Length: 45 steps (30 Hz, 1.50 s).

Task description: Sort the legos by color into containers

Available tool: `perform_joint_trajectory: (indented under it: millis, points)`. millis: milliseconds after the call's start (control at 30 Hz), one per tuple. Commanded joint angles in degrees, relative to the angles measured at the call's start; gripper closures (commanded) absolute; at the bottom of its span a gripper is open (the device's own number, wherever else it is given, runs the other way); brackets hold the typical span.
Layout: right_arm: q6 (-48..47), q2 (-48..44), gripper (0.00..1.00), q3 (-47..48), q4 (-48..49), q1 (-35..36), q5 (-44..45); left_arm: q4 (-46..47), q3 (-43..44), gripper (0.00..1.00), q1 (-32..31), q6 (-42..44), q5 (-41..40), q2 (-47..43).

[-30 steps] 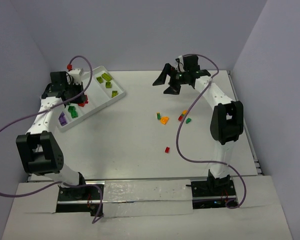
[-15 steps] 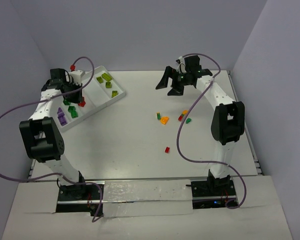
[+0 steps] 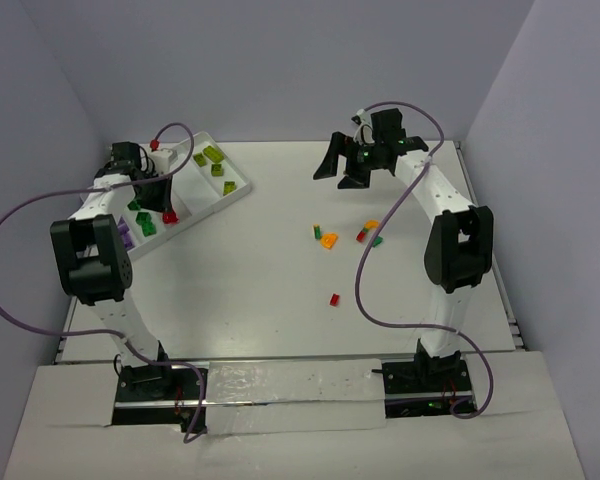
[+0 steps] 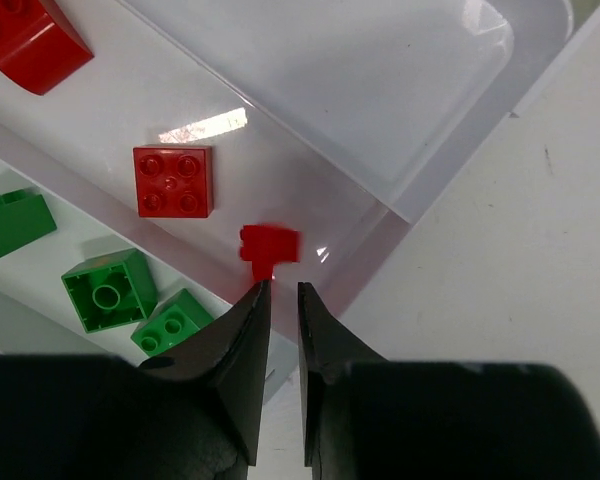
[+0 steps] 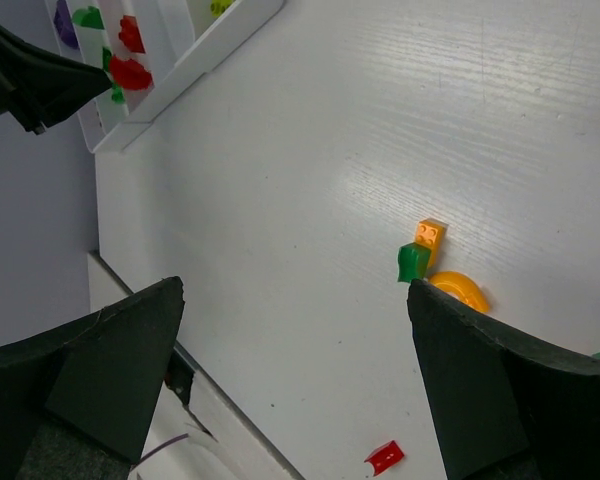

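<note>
A small red brick (image 4: 270,244), blurred, is being shown just past the tips of the left tool (image 4: 283,290), its fingers being held narrowly parted over the white tray (image 4: 400,215), while the right tool (image 5: 295,300) is being held spread wide above loose bricks (image 5: 429,232) lying on the surface (image 5: 310,150).

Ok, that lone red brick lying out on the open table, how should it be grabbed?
Use the open right hand and come straight down from above, closing on the red brick across its narrower width. It lies low on the table with nothing touching it, so both long sides are free, and a sideways approach would likely just push it.
</note>
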Motion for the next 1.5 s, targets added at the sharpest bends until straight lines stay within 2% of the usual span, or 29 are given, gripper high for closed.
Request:
perform_joint_trajectory:
  millis: [0, 67, 200, 300, 467, 600, 733, 800, 867, 1033, 1100, 1267, 1467]
  points:
    - [-1.8, -4.1, 0.0, 0.9, -0.8, -0.4, 0.8, 1.8, 2.2, 0.69, -0.7, 1.3, -2.5, 0.5]
    - [-2.1, -4.2, 0.0, 1.1, -1.0, -0.5, 1.3, 1.9, 2.1, 0.6, -1.0, 1.4, -3.4, 0.4]
    - [-3.8, -5.1, 0.0, 1.1, -1.9, -0.5, 3.3, 2.1, 2.4, 0.48, -1.3, 1.5, -3.1, -1.0]
    - [-6.2, -6.0, 0.0, 0.7, -2.9, -0.5, 5.7, 1.3, 3.3, 0.46, -1.4, 0.9, -0.5, -2.7]
    - [-14.3, -8.3, 0.01, -1.2, -5.2, -0.5, 11.5, -1.3, 5.8, 0.46, -2.2, -2.7, 7.8, -8.9]
    - [-19.8, -8.9, 0.04, -3.4, -8.0, -0.5, 17.8, -1.0, 3.8, 0.46, -4.6, -6.0, 11.9, -15.0]
    - [-25.9, -9.0, 0.14, -6.7, -9.9, -0.5, 22.0, -0.2, 1.1, 0.46, -9.8, -8.3, 12.0, -20.8]
    - [-27.2, -9.3, 0.27, -8.7, -10.3, -0.4, 22.3, -0.4, -0.7, 0.46, -12.8, -9.5, 12.2, -23.0]
    - [-27.2, -9.6, 0.33, -9.9, -10.2, 0.0, 22.1, 0.1, -2.0, 0.46, -14.1, -10.8, 12.6, -24.2]
    - [-24.3, -10.5, 0.34, -14.0, -6.9, 4.6, 23.4, 2.9, -5.7, 0.46, -15.0, -15.1, 12.8, -27.5]
    - [-22.8, -9.7, 0.35, -14.7, -5.1, 8.6, 25.2, 3.7, -6.5, 0.46, -15.0, -17.3, 11.9, -28.4]
    - [-21.8, -4.0, 0.38, -11.0, -6.1, 13.8, 26.3, 4.0, -7.5, 0.46, -15.0, -19.7, 9.1, -30.0]
    - [-18.5, 2.2, 0.4, -6.2, -7.5, 16.3, 28.0, 4.9, -9.0, 0.46, -15.0, -21.3, 8.2, -31.4]
